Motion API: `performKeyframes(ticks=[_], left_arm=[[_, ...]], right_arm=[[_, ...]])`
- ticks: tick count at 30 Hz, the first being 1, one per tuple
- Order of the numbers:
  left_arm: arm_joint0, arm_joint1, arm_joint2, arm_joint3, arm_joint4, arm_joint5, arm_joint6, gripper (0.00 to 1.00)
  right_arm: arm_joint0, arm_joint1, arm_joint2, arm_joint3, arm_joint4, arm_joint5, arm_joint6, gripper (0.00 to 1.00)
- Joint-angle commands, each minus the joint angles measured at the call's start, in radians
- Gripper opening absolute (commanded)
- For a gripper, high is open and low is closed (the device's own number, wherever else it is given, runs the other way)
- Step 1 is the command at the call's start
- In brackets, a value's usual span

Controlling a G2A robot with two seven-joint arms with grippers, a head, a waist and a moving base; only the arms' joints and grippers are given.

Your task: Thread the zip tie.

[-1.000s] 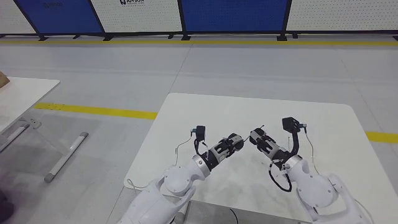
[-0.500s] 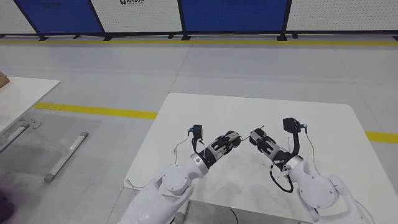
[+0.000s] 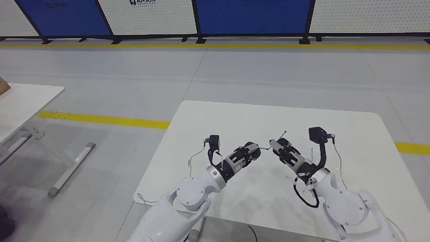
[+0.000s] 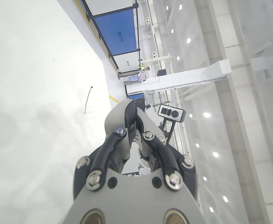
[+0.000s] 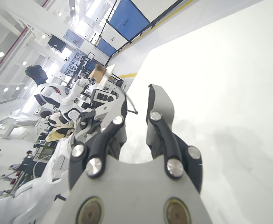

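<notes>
Both angled inward, closed left pincer (image 3: 253,150) faces spread right pincer (image 3: 275,146)

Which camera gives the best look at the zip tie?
The left wrist view: the zip tie shows full length, head to tail, dark against the table. The right wrist view has a curved, partly hidden strip with a head, maybe the same tie. The top view gives a faint thin line.

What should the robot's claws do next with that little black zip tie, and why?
Probably the right claw should ease onto the zip tie and close. It is open, with the tie's head showing between its fingers, while the left claw is shut, the tie running out from its tips. The left claw seems to pinch it.
</notes>
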Motion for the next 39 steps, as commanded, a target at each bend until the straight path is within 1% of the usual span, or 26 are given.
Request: performKeyframes(ticks=[1,3,6,7,8,9,19,25,26,27,28,29,31,33,34,36,37,38,39], left_arm=[[-0.002,-0.001,0.002,0.003,0.000,0.001,0.002,0.00],[-0.003,-0.002,0.002,0.004,0.000,0.001,0.005,0.00],[-0.004,-0.003,0.003,0.005,0.002,0.001,0.009,0.00],[-0.004,-0.003,0.003,0.005,0.002,0.001,0.010,0.00],[-0.004,-0.003,0.003,0.004,0.002,0.000,0.012,0.00],[-0.003,-0.003,0.002,0.003,0.002,-0.001,0.014,0.00],[0.007,-0.005,0.008,-0.018,0.011,-0.007,0.016,0.00],[0.009,-0.006,0.005,-0.017,0.011,0.000,0.026,0.00],[0.009,-0.006,0.005,-0.016,0.013,0.007,0.029,0.18],[0.008,-0.006,0.006,-0.017,0.016,0.012,0.029,0.39],[0.007,-0.007,0.006,-0.017,0.017,0.014,0.029,0.78],[0.007,-0.007,0.008,-0.016,0.021,0.015,0.028,0.86],[0.007,-0.007,0.010,-0.015,0.024,0.016,0.029,0.96],[0.006,-0.008,0.015,-0.011,0.034,0.027,0.029,0.97],[0.004,-0.008,0.017,-0.009,0.040,0.037,0.028,1.00],[-0.002,-0.009,0.025,-0.003,0.051,0.045,0.030,1.00],[-0.005,-0.010,0.028,0.000,0.051,0.045,0.031,0.98],[-0.007,-0.011,0.030,0.003,0.053,0.046,0.032,0.94],[-0.009,-0.012,0.034,0.004,0.054,0.045,0.034,0.88]], right_arm=[[-0.004,0.000,0.004,-0.002,-0.002,-0.002,-0.002,0.30],[-0.008,0.000,0.007,-0.005,-0.007,-0.005,-0.002,0.29],[-0.015,0.000,0.009,-0.009,-0.022,-0.007,0.000,0.25],[-0.017,0.000,0.009,-0.010,-0.025,-0.007,0.001,0.16],[-0.018,0.000,0.009,-0.011,-0.029,-0.007,0.002,0.05],[-0.019,0.000,0.009,-0.012,-0.034,-0.007,0.004,0.00],[-0.011,-0.003,0.005,-0.007,-0.052,-0.006,0.029,0.00],[-0.012,-0.004,0.011,-0.010,-0.053,-0.010,0.028,0.00],[-0.013,-0.004,0.013,-0.011,-0.054,-0.011,0.028,0.00],[-0.014,-0.004,0.014,-0.012,-0.055,-0.012,0.028,0.00],[-0.015,-0.004,0.016,-0.012,-0.057,-0.012,0.028,0.00],[-0.016,-0.004,0.017,-0.013,-0.059,-0.011,0.028,0.00],[-0.017,-0.005,0.018,-0.013,-0.063,-0.011,0.027,0.00],[-0.019,-0.005,0.019,-0.015,-0.070,-0.009,0.025,0.00],[-0.020,-0.005,0.019,-0.016,-0.072,-0.009,0.025,0.00],[-0.021,-0.006,0.018,-0.016,-0.082,-0.009,0.023,0.00],[-0.021,-0.006,0.017,-0.016,-0.084,-0.008,0.022,0.00],[-0.021,-0.007,0.015,-0.017,-0.086,-0.008,0.021,0.00],[-0.021,-0.007,0.014,-0.017,-0.088,-0.008,0.020,0.00]])
